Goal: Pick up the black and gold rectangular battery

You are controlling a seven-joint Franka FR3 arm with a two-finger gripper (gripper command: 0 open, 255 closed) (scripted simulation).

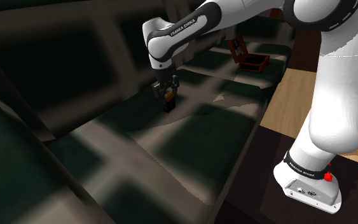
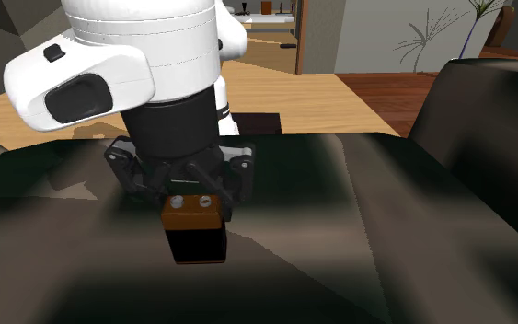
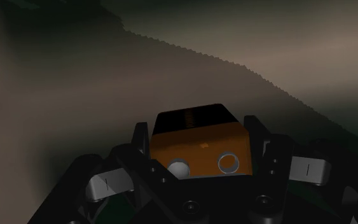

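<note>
Gripper (image 1: 166,97) closed on the black-and-orange battery (image 2: 197,235), its 2 fingers clasping it, terminals up, over a dark sofa (image 2: 385,230).

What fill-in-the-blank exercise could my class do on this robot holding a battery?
1. The battery is clasped between the gripper's black ____.
2. Its orange-brown end bears ____ round terminals.
3. The arm is mostly ____ in colour.
Missing words: fingers; two; white.

Matt battery (image 3: 199,147), metallic terminals (image 3: 179,168); smooth wood floor (image 1: 285,105).
</note>
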